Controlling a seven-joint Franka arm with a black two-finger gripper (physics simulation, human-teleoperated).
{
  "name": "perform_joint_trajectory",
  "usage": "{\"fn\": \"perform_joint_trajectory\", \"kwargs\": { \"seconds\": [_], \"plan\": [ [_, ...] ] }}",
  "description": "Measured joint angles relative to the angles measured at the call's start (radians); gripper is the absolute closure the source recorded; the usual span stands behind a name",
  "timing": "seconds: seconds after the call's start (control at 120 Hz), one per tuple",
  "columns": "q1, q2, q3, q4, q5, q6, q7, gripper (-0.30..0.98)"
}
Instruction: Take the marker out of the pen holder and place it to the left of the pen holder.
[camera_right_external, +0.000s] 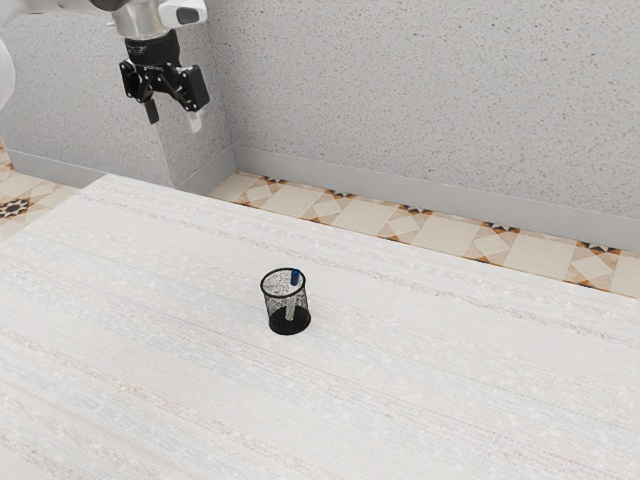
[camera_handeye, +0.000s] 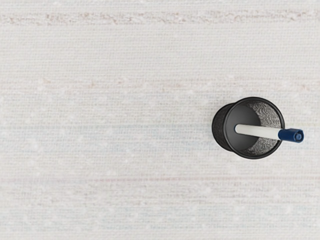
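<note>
High above the table, toward the exterior view's upper left, my gripper (camera_right_external: 174, 117) stands open, its two fingertips apart with nothing between them. The black mesh pen holder (camera_right_external: 287, 318) stands upright on the table, well below my gripper and farther toward the exterior view's right. Inside it leans the white marker (camera_right_external: 291, 305), its blue cap at the rim. From above, in the wrist view, the pen holder (camera_handeye: 220, 129) holds the marker (camera_handeye: 260, 131) with the blue-capped end crossing over the rim.
A pale, faintly striped tabletop (camera_right_external: 420, 380) surrounds the pen holder. Beyond the table's far edge are a patterned tile floor (camera_right_external: 355, 217) and a grey speckled wall (camera_right_external: 430, 100), with a wall corner behind my gripper.
</note>
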Motion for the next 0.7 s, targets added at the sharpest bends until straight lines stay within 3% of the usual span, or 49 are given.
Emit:
{"fn": "perform_joint_trajectory", "kwargs": {
  "seconds": [0.217, 0.333, 0.5, 0.7],
  "plan": [
    [0.001, 0.007, -0.002, 0.005, -0.002, 0.004, 0.006, 0.00],
    [-0.001, 0.052, -0.095, 0.013, 0.001, 0.126, -0.022, 0.00],
    [-0.082, 0.201, -0.134, 0.009, 0.107, 0.366, -0.150, 0.00],
    [-0.158, 0.306, -0.136, 0.016, 0.165, 0.556, -0.363, 0.00]
  ]
}}
